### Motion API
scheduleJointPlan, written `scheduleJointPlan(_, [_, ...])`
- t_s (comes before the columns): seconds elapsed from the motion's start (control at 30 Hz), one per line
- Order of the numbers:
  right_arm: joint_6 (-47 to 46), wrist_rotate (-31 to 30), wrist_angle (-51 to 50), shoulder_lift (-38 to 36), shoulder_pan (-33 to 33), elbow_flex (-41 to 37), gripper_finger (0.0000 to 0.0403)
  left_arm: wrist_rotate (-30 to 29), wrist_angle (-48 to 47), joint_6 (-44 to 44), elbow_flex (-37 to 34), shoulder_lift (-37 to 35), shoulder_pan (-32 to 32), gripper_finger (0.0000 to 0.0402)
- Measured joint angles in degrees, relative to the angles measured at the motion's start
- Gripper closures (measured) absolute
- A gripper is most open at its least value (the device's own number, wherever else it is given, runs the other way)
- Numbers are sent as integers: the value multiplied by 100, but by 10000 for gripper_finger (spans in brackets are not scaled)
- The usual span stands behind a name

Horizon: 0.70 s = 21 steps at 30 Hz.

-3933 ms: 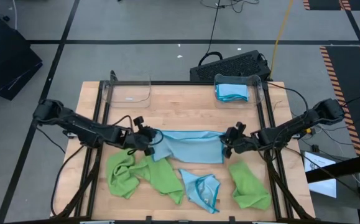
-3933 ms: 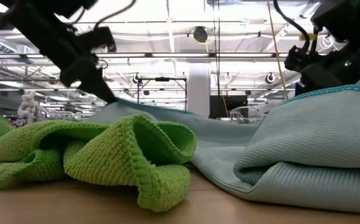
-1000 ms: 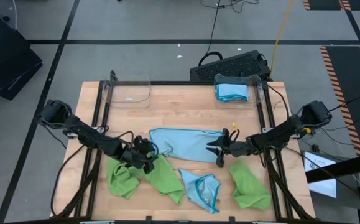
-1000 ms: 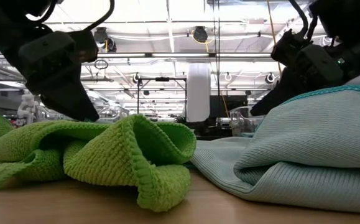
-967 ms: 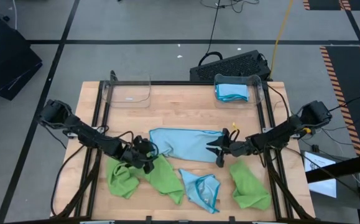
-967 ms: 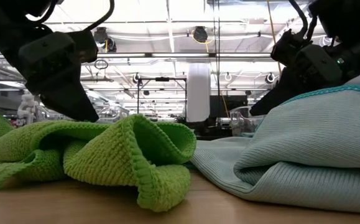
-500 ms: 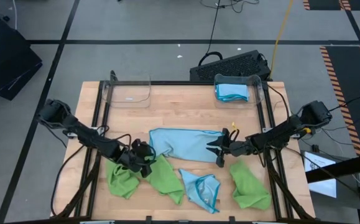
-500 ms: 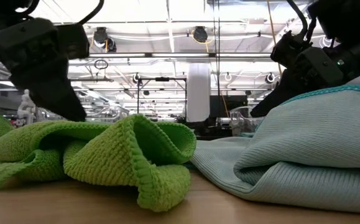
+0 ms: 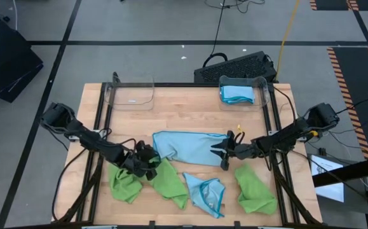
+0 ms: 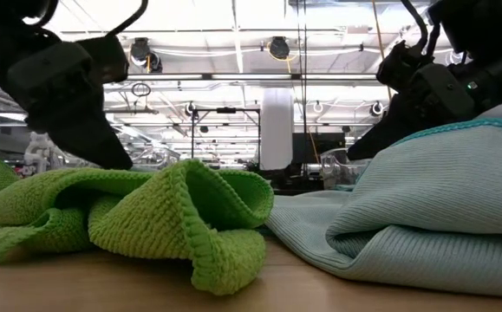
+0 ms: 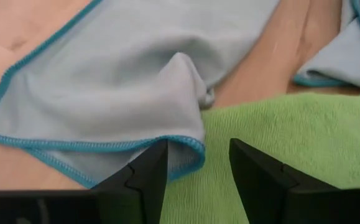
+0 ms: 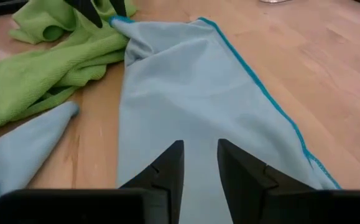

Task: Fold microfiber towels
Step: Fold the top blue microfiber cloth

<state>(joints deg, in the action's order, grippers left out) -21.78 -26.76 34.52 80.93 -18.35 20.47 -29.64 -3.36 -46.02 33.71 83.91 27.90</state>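
I have the light blue towel (image 9: 190, 147) spread mid-counter (image 9: 184, 108), mid-fold. Left gripper (image 11: 197, 163) and right gripper (image 12: 199, 158) straddle its two ends, jaws released; next I clench on the hem.

Light blue microfiber cloth with teal stitched edging (image 11: 105, 81): smooth, fine-ribbed, matt. Lime green microfiber cloth (image 10: 146, 217): coarse looped pile, rough, matt, thick knitted-looking hem. Pale wooden tabletop (image 12: 329, 68): visible grain, light satin sheen. Clear plastic bin (image 9: 131, 93) at 11 o'clock: glossy, see-through. Left gripper's dark fingers (image 11: 142, 177) and right gripper's dark fingers (image 12: 167, 165): hard plastic, matt.
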Motion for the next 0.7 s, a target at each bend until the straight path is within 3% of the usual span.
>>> scheduleJointPlan(0.17, [2,0,-2,0,6,0,314,67,80,77,-2,201,-83,253])
scheduleJointPlan(0.43, [-2,-4,112,72,185,-2,314,-86,114,445,-2,182,-77,391])
scheduleJointPlan(0.6, [-107,425,1083,763,529,84,316,-47,96,582,-2,181,-60,388])
scheduleJointPlan(0.7, [-310,629,1113,1429,745,381,326,6,97,718,-2,73,40,396])
